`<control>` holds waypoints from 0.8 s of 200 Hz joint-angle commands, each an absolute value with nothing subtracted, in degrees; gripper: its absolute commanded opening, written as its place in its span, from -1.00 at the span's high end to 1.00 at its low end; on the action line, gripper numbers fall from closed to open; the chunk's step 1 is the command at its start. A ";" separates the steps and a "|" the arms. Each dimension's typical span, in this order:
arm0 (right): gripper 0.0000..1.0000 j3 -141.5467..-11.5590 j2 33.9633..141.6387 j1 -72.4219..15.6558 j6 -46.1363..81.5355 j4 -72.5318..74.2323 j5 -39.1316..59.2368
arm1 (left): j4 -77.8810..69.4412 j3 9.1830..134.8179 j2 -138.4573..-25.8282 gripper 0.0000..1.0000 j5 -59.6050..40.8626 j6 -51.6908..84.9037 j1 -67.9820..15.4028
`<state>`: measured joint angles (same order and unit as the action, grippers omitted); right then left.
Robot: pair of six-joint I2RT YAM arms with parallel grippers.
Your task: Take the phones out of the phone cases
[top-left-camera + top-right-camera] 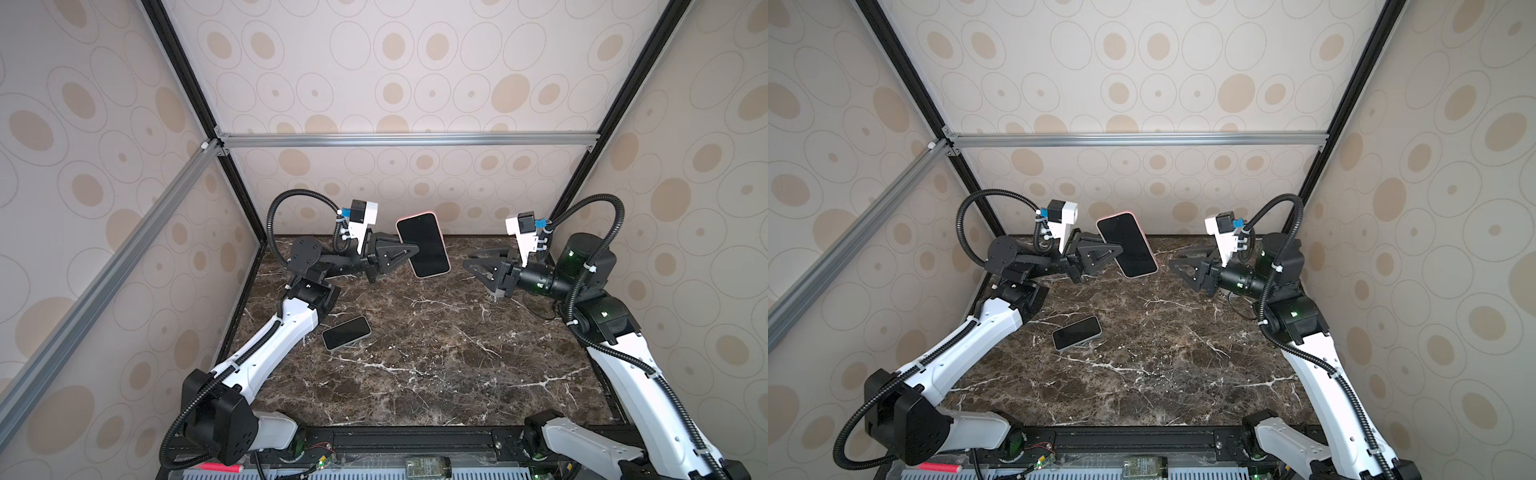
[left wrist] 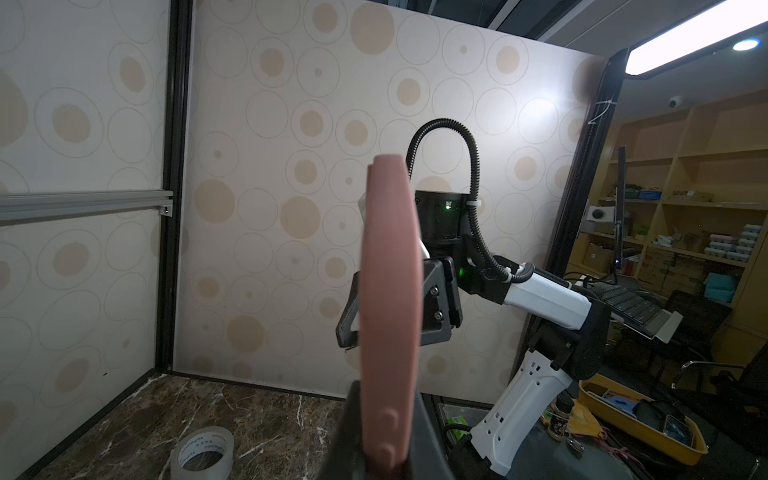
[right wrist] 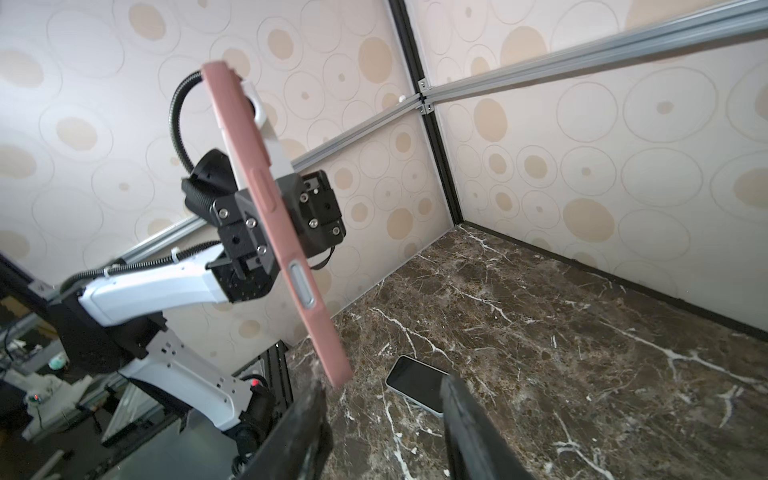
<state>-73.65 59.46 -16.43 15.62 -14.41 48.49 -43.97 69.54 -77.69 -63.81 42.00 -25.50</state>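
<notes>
In both top views the left gripper (image 1: 410, 251) is clamped on the pink phone case (image 1: 424, 243). It holds the case tilted in the air over the back edge of the worktop (image 1: 457, 365), about midway along it, with the dark face turned up towards us. We cannot tell whether that dark face is a screen or the case's bare inside. The right gripper (image 1: 467, 258) stands apart from the case on its right, jaws spread and nothing between them. A phone (image 1: 346, 333) lies flat, screen up, nearer the worktop's left edge than its right.

In the left wrist view we see the phone case (image 2: 388, 291) edge-on, pinched between the left gripper's fingers (image 2: 430, 449). A roll of clear tape (image 2: 202, 453) sits on the worktop.

In the right wrist view the right gripper's fingers (image 3: 305, 436) stand wide apart and empty. The phone (image 3: 415, 384) lies on the marble beyond them. The left gripper grips the phone case (image 3: 322, 332) about halfway along its length.
</notes>
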 commanded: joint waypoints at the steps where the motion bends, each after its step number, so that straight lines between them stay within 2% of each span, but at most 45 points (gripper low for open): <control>1: 0.07 -74.08 60.31 -16.35 17.16 -9.91 54.14 | -38.08 73.38 -75.56 1.00 -65.43 35.94 -25.04; 20: 0.08 -69.98 61.92 -17.12 34.78 12.06 56.79 | -41.39 71.01 -74.31 1.00 -64.43 35.77 -25.05; 38: 0.09 -68.94 63.94 -20.30 43.31 24.35 54.79 | -50.35 68.51 -74.12 1.00 -64.99 38.97 -25.09; 82: 0.02 -71.87 66.77 -26.58 45.61 28.62 50.79 | -63.62 68.38 -77.43 1.00 -69.59 47.49 -25.31; 109: 0.02 -72.78 68.82 -27.05 51.56 34.91 50.68 | -60.92 68.11 -77.61 1.00 -70.05 44.77 -25.38; 160: 0.11 -76.58 71.43 -30.50 50.92 33.97 52.00 | -51.33 68.65 -76.51 1.00 -69.41 36.52 -25.84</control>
